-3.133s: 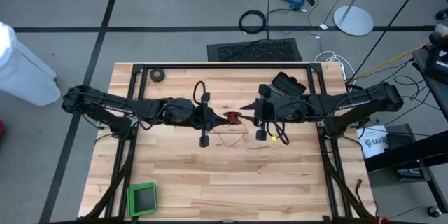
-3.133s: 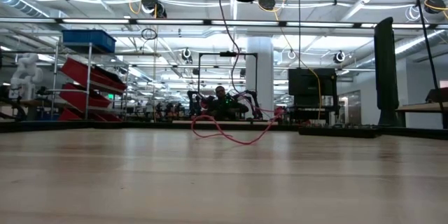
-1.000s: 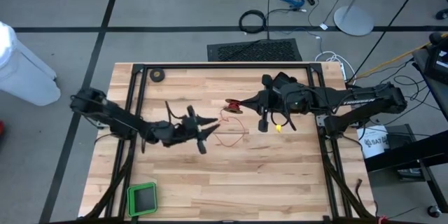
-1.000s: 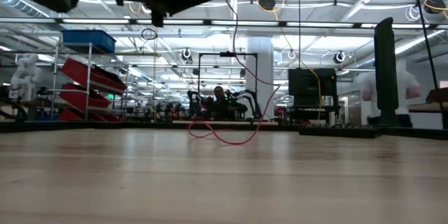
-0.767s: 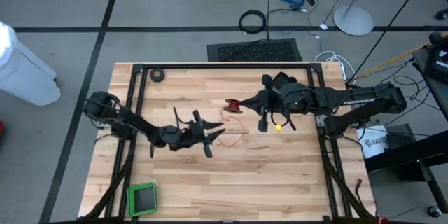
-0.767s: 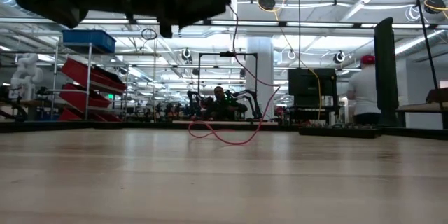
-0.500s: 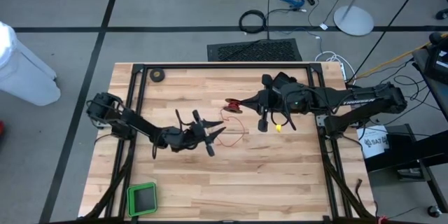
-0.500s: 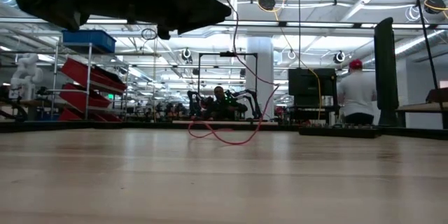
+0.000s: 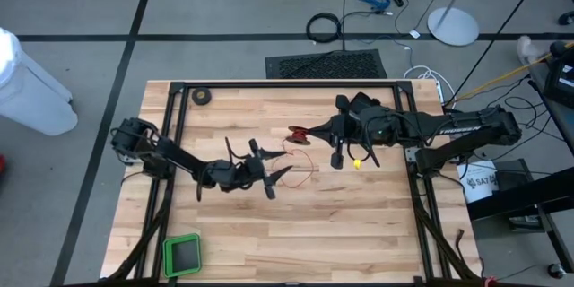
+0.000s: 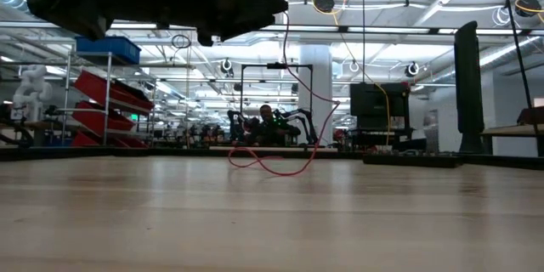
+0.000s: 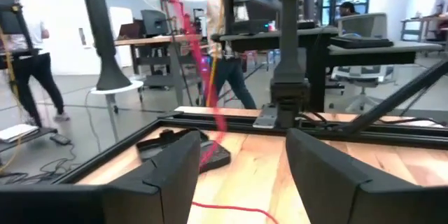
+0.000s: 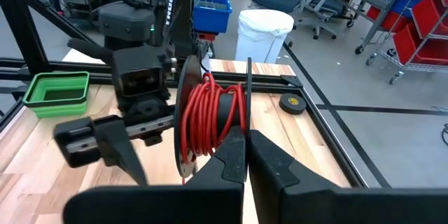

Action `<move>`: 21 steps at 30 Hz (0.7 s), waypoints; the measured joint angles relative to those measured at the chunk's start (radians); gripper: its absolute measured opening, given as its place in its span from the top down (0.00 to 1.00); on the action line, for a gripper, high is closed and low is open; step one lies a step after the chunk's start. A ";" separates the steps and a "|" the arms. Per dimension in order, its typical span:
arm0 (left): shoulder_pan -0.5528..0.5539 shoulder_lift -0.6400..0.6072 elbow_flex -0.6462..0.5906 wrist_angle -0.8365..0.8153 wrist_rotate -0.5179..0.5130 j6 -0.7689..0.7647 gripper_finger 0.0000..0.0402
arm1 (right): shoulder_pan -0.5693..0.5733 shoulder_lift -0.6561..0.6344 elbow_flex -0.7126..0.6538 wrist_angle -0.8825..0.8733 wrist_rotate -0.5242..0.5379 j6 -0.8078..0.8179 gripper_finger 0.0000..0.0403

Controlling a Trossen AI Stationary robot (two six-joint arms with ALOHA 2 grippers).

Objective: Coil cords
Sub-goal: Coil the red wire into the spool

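The red cord is partly wound on a small black reel, which my right gripper holds up over the table's middle. The free length of wire hangs slack from the reel and ends in loose loops lying on the wood. My left gripper hovers open just left of those loops, pointing toward the table's right. In the left wrist view its fingers stand wide apart, with the hanging wire farther off between them. My right gripper pinches the rim of one of the reel's black flanges between its two fingers. The fingers come about level from the table's right side. The reel is lifted clear of the table and stands on edge, its wound red wire beside the fingers.
A black tape roll lies at the far left corner and a green tray at the near left. Black frame rails border the table. A small yellow piece hangs under the right arm.
My left gripper has moved down and toward the table's right and near edges, has opened, and has rolled a little. The reel, the right gripper and the loops on the table have stayed where they were.
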 joint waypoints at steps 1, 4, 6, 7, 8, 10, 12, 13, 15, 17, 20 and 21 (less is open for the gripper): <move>0.007 0.000 0.000 -0.001 -0.003 0.000 0.45 | 0.000 0.000 0.000 0.000 0.000 0.000 1.00; 0.033 0.000 0.000 -0.036 -0.002 -0.026 0.45 | 0.000 0.000 0.000 0.000 0.000 -0.004 1.00; 0.046 0.000 0.000 -0.061 0.001 -0.055 0.45 | 0.000 0.000 0.000 0.000 0.000 -0.004 1.00; 0.051 0.000 0.000 -0.073 0.006 -0.070 0.46 | 0.000 0.000 0.000 0.000 0.000 -0.004 1.00; 0.054 0.000 0.000 -0.079 0.014 -0.077 0.47 | 0.000 0.000 0.000 0.000 0.000 -0.004 1.00; 0.057 0.000 0.000 -0.078 0.027 -0.079 0.50 | 0.000 0.000 0.000 0.000 0.000 -0.004 1.00; 0.061 0.000 0.002 -0.078 0.030 -0.079 0.54 | 0.000 0.000 0.000 0.003 0.000 -0.005 1.00; 0.064 0.000 0.005 -0.079 0.033 -0.079 0.55 | 0.000 0.000 0.000 0.006 0.000 -0.005 1.00; 0.071 0.000 0.012 -0.081 0.045 -0.079 0.57 | 0.000 0.000 0.000 0.014 0.000 -0.010 1.00; 0.076 -0.001 0.023 -0.111 0.063 -0.080 0.59 | 0.000 0.000 0.000 0.017 0.000 -0.011 1.00; 0.076 -0.001 0.037 -0.145 0.075 -0.079 0.60 | 0.000 0.000 0.000 0.021 0.000 -0.011 1.00; 0.076 -0.001 0.042 -0.149 0.079 -0.079 0.60 | 0.000 0.000 0.000 0.020 0.000 -0.011 1.00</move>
